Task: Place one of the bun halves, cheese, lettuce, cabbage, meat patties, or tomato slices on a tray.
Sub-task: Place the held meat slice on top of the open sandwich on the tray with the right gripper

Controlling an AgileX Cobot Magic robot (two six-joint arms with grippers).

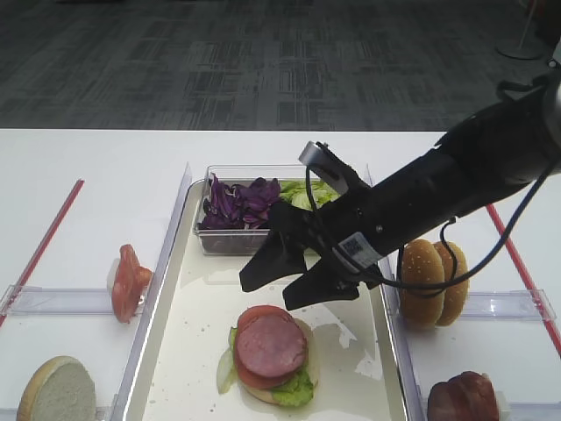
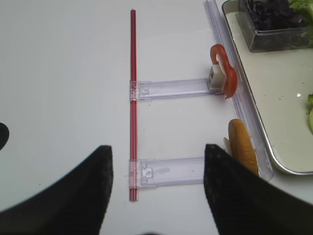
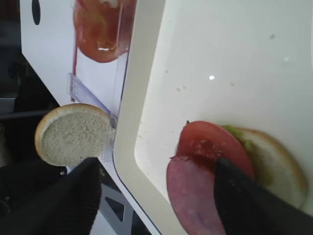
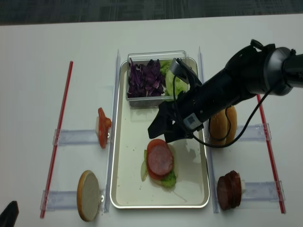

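Observation:
On the cream tray (image 1: 202, 351) lies a stack: a bun half (image 3: 279, 166), lettuce (image 1: 294, 388), a tomato slice (image 3: 210, 142) and a pinkish meat patty (image 1: 270, 344) on top. My right gripper (image 1: 267, 294) hangs just above and behind the stack, open, and nothing is held between its fingers. In the right wrist view the gripper (image 3: 156, 200) straddles the tray's rim and the patty (image 3: 193, 196). My left gripper (image 2: 156, 186) is open over the bare table left of the tray, holding nothing.
A clear box holds purple cabbage (image 4: 145, 78) and lettuce (image 4: 173, 82) at the tray's far end. Left holders carry tomato slices (image 2: 224, 73) and a pale cut-faced bun half (image 3: 73, 134). Right holders carry sesame bun halves (image 4: 222, 125) and meat patties (image 4: 229, 189). Red strips (image 2: 132, 98) edge the area.

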